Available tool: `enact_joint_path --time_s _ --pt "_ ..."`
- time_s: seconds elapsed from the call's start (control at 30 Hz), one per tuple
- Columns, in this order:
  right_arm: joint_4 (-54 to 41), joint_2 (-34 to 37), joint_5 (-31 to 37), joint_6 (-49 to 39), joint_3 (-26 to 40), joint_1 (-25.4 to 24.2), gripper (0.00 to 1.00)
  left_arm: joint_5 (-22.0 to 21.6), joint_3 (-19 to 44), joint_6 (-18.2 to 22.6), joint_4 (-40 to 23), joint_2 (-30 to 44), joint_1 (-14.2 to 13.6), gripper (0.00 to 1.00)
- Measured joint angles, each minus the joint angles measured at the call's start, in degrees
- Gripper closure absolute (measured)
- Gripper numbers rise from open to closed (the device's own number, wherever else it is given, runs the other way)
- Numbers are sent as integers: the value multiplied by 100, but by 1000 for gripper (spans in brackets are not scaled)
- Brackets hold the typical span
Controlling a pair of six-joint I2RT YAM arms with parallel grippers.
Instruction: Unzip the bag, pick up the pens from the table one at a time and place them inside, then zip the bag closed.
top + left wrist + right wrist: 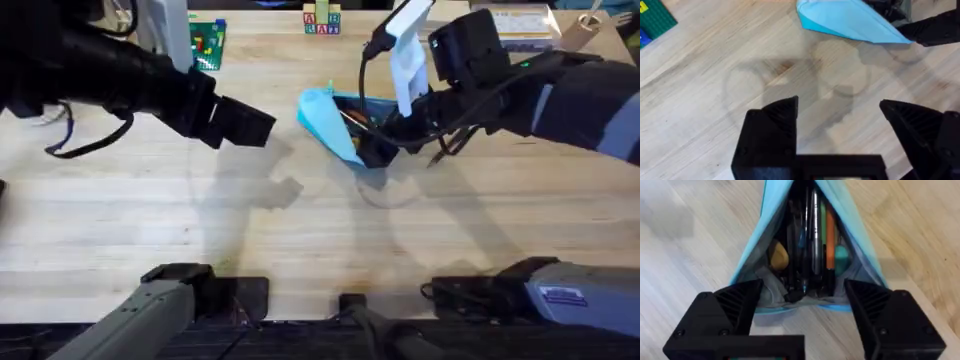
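So from the overhead, the bag (330,120) sits mid-table, a bit toward the far side, mouth gaping, and the right gripper (385,140) is parked right at that opening. Looks to me like it's there to drop pens in or hold the mouth wide. The left gripper (255,122) hangs off to the side, close to the bag but apart from it, probably waiting its turn for the zip. The table (150,210) is pale plank wood. At the far edge there's a green brick plate (208,42) and some letter blocks (321,20).

Left wrist view: its fingers (771,131) are spread wide with nothing between them, just bare wood, and the bag's blue end (850,22) is beyond.

Right wrist view: fingers (735,305) apart, straddling the open mouth, not clamping anything as far as I can tell. Inside are several pens (815,230), including an orange one (830,237). I'd guess zipping is next.
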Motion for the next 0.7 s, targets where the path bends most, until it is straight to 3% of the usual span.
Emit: enact_joint_path --time_s 0.33,0.7 --pt "11 -103 -4 193 0 0 4 0 0 0 0 0 0 6" --pt "9 -1021 -2 570 0 0 4 0 0 0 0 0 0 6"
